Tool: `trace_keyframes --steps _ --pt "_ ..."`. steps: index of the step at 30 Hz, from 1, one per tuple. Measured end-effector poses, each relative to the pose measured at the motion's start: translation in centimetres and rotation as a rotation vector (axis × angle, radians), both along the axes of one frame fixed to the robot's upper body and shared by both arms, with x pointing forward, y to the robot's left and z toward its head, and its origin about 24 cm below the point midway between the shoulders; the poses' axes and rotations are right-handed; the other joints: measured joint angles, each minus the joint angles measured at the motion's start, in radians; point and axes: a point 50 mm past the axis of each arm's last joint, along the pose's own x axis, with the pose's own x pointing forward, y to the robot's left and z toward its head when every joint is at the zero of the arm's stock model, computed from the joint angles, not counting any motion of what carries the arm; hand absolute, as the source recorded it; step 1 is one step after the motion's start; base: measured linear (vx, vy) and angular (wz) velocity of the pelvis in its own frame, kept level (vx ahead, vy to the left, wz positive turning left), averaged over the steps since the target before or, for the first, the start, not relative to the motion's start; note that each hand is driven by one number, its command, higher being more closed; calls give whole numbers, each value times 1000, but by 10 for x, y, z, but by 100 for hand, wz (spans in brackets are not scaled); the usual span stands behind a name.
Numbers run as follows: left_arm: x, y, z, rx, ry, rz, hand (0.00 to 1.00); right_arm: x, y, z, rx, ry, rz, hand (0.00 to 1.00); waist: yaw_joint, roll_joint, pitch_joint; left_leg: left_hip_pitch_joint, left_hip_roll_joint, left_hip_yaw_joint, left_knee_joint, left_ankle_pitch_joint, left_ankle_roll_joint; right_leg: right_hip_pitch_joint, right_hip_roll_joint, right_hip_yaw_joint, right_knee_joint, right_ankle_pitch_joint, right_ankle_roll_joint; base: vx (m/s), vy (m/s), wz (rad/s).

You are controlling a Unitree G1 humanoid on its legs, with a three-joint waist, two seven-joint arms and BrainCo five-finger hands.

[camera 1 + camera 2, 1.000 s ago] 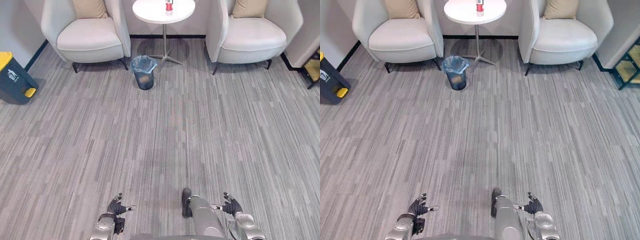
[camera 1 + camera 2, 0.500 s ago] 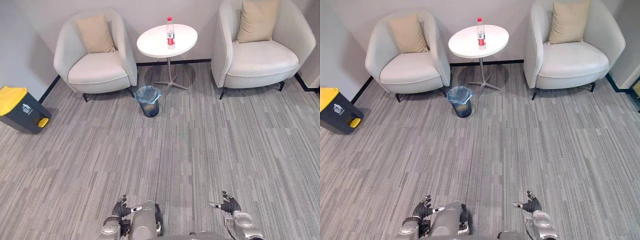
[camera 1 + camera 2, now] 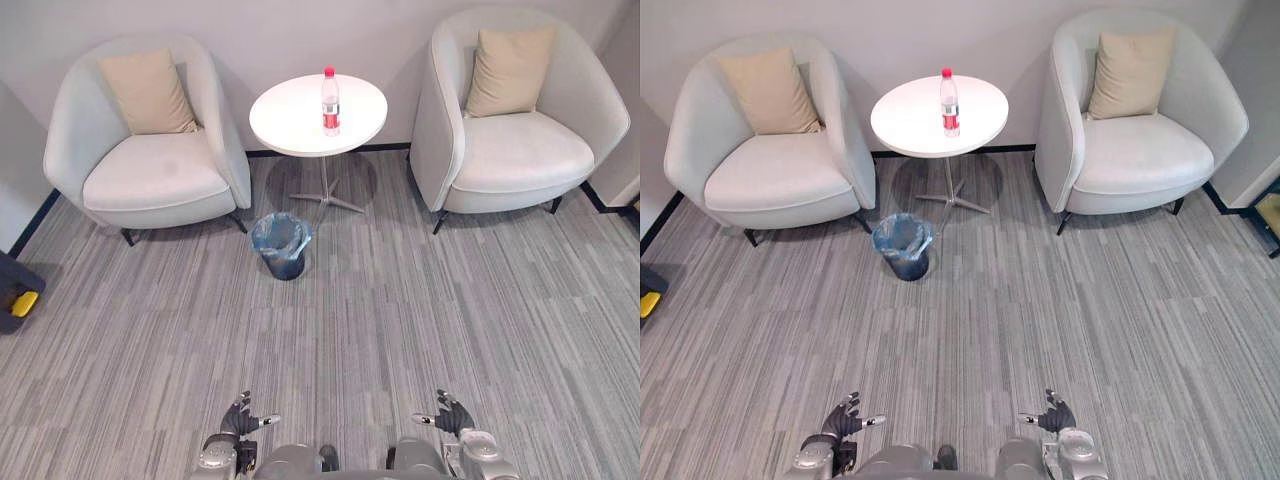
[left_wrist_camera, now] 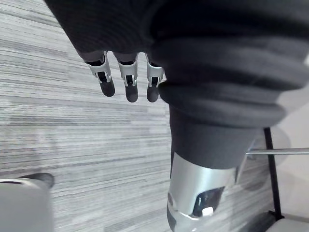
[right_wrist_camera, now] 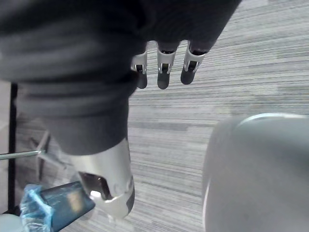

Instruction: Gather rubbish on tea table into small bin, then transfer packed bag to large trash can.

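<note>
Left eye view: bottle [image 3: 329,101] stands on the tabletop [image 3: 290,115], small bin [image 3: 282,245] on the floor just before it. I'd walk straight in over open carpet.
Right eye view: armchairs [image 3: 770,170] flank the tabletop, so I'd stay centred.
Left wrist view: left robot hand [image 4: 126,79] released, empty.
Right wrist view: right robot hand [image 5: 164,67] likewise.

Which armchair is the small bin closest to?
The left armchair: the blue-lined bin stands on the carpet by its front corner. The right armchair is across the table from it.
</note>
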Motion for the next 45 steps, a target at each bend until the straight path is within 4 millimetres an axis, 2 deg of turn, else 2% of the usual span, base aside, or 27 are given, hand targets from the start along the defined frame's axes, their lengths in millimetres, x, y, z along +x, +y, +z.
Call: trace_keyframes --steps 3,4,5,6,7,8,10,12,14,17,21,23,24,25,26,29,30,31,32,33,34,35,37,39,41,43,45 --pt "0 1 0 4 -1 1 0 4 0 2 -1 -11 2 0 -5 15 10 94 51 -16 -42 -35 -45 -52 48 -25 -322 89 -10 445 -106 14" --pt "-2 2 0 5 4 3 0 4 0 2 -2 -12 2 0 -5 11 13 118 63 -27 -45 -56 -64 -52 62 -16 -437 155 -14 479 -210 34" --pt "-5 5 -1 9 15 10 0 -1 0 0 -4 4 8 0 -6 -13 8 146 67 -55 -42 -95 -96 -39 74 13 -544 328 -13 483 -238 43" --pt "-7 4 -3 6 25 12 0 -5 -2 -1 -8 14 4 0 -9 -14 7 158 76 -69 -40 -110 -109 -31 80 19 -541 386 -44 492 -289 41" --pt "-10 -3 -6 -15 44 13 0 -6 -9 -1 -26 22 -1 0 -6 16 3 155 116 -90 -3 -122 -121 -31 108 0 -508 335 -64 399 -251 23" --pt "-10 -5 -7 -20 49 15 0 -5 -10 0 -30 22 -2 0 -8 22 2 135 126 -104 45 -125 -126 -26 114 -13 -504 319 -73 552 -390 32" --pt "-10 -11 -7 -59 36 77 0 -7 -10 -1 -24 23 -11 0 -28 58 18 -14 192 -148 438 -74 -170 84 161 -68 -553 279 -113 425 -311 46" --pt "-14 -14 -7 -78 29 111 0 -10 -7 -2 -24 27 1 0 -26 66 23 -125 264 -128 745 -18 -175 189 198 -77 -593 248 -137 440 -244 10" --pt "-17 -16 -7 -82 27 107 0 -7 1 -1 -6 11 8 0 -13 51 29 -205 306 -88 864 -23 -174 285 216 -69 -647 226 -163 402 -214 -13" --pt "-12 -19 -6 -89 9 100 0 -7 2 -2 7 16 -13 0 4 48 32 -317 290 -29 729 -44 -144 377 215 -51 -733 230 -144 278 -99 -13" --pt "-6 -22 -4 -89 -5 81 0 -5 -2 -1 2 13 -30 0 30 48 34 -323 141 -11 209 -15 -169 448 166 -8 -786 209 -115 388 103 -28" --pt "-8 -23 -5 -88 1 68 0 -5 -7 0 -10 15 -30 0 35 67 32 -319 111 -8 -6 87 -156 480 167 11 -800 178 -94 317 167 -27" --pt "-7 -22 -4 -85 2 64 0 -8 -7 -2 -10 29 -30 0 53 69 31 -292 112 5 -16 168 -128 496 165 34 -799 159 -83 373 190 -39" --pt "-7 -20 -4 -76 2 57 0 -10 -5 -3 -5 42 -24 0 57 57 25 -279 94 17 -12 192 -87 509 146 51 -793 133 -68 467 201 -21" --pt "-6 -14 -3 -60 -1 53 0 -9 0 -4 3 45 -12 0 52 19 14 -311 56 19 68 121 -35 498 104 43 -747 79 -49 397 138 -4" --pt "-6 -14 -4 -59 6 45 0 -10 -2 -5 -1 54 -11 0 55 11 5 -300 38 45 141 16 -14 385 73 129 -453 43 -15 452 166 -14" --pt "-7 -14 -4 -56 10 42 0 -9 0 -5 2 52 -9 0 54 9 4 -279 33 51 131 6 -9 338 67 151 -341 53 36 409 200 -14" --pt "-7 -12 -4 -45 16 23 0 -9 2 -5 10 50 -5 0 52 3 4 -231 17 49 114 -16 1 256 55 186 -132 95 151 349 152 0" --pt "-8 -12 -4 -39 19 11 0 -12 3 -6 13 58 -6 0 50 1 4 -204 9 45 110 -27 5 226 48 192 -39 106 171 387 109 18" --pt "-9 -12 -5 -40 23 5 0 -17 4 -8 21 68 -12 0 48 -1 6 -142 -5 36 104 -49 16 182 26 172 102 97 146 496 104 28" --pt "-9 -13 -5 -42 25 1 0 -16 4 -8 24 61 -6 0 46 -4 7 -82 -14 27 91 -59 25 145 6 139 164 73 89 561 83 29" --pt "-9 -13 -5 -46 25 5 0 -16 4 -8 22 61 -1 0 39 -4 8 -57 -15 21 84 -59 26 127 2 119 167 61 66 428 36 36" --pt "-9 -14 -5 -50 23 8 0 -8 7 -5 26 33 16 0 16 0 9 13 -2 -20 47 -59 26 53 10 47 55 32 15 404 -36 56" --pt "-7 -16 -5 -54 20 8 0 -3 8 -3 29 18 18 0 5 1 11 49 15 -45 23 -61 21 12 27 41 -111 38 11 389 -105 54" --pt "-10 -15 -6 -53 29 10 0 -2 9 -2 31 7 20 0 1 0 13 78 41 -61 15 -80 -11 3 52 48 -328 101 0 358 -158 40" --pt "-18 -17 -10 -58 63 18 0 -6 6 -4 26 22 14 0 0 -2 13 113 64 -106 3 -114 -64 42 73 48 -496 331 -40 387 -227 25" --pt "-19 -19 -11 -67 71 15 0 -8 2 -4 22 32 -4 0 1 21 3 116 101 -115 -1 -112 -74 48 102 30 -483 292 -55 313 -246 20"
